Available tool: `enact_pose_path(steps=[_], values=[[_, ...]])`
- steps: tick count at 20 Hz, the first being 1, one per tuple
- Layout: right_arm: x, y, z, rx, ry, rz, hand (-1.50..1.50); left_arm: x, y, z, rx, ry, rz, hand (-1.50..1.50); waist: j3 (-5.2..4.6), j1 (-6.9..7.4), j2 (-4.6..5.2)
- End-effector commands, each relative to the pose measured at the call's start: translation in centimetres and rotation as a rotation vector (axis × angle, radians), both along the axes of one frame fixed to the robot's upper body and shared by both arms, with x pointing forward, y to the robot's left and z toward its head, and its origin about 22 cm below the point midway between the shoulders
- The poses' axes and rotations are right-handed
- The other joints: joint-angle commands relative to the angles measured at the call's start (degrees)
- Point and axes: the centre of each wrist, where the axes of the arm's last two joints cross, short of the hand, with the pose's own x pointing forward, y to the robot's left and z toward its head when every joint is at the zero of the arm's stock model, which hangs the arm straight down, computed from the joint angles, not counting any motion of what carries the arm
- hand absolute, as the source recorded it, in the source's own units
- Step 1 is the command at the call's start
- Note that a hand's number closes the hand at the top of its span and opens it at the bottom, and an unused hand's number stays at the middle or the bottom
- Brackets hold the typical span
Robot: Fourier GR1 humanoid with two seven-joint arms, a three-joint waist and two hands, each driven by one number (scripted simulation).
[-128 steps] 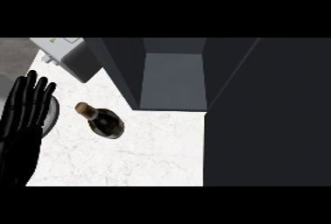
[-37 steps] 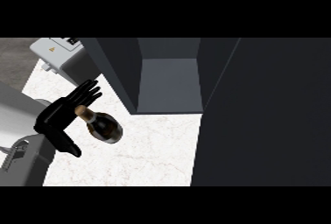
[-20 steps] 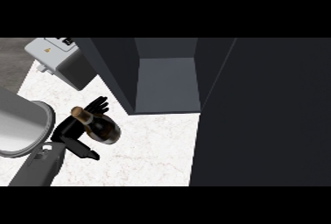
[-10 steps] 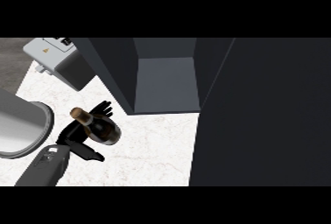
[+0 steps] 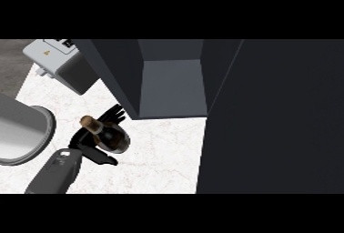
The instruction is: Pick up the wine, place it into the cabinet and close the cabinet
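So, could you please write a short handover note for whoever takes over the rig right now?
Left hand: fingers open around the wine bottle, over the counter, just in front of and left of the cabinet's opening.
Right hand: not in view.
Cabinet: open; the bottle is not in it.
Done: left hand brought to the bottle. It is not grasped yet.
Left: grasp the bottle, move it into the cabinet, release it, close the cabinet.

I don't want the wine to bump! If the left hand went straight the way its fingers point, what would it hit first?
Probably the cabinet's left wall, beyond the fingers of the left hand, which is open around the wine bottle. The open inside lies further right. Height is unclear from above.
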Motion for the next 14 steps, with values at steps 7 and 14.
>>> enact_pose_path(steps=[7, 14], values=[[-1.3, -0.1, 0.6, 0.009, -0.009, 0.027, -1.5, -0.4, -2.1, -1.1, -0.212, -0.085, -0.046, -1.5, 0.0, 0.2, -0.04], [-1.6, -0.4, 0.3, 0.005, 0.015, 0.025, -1.5, 0.4, -4.6, -1.1, -0.271, -0.014, -0.076, 1.5, 0.12, 0.11, -0.26]])
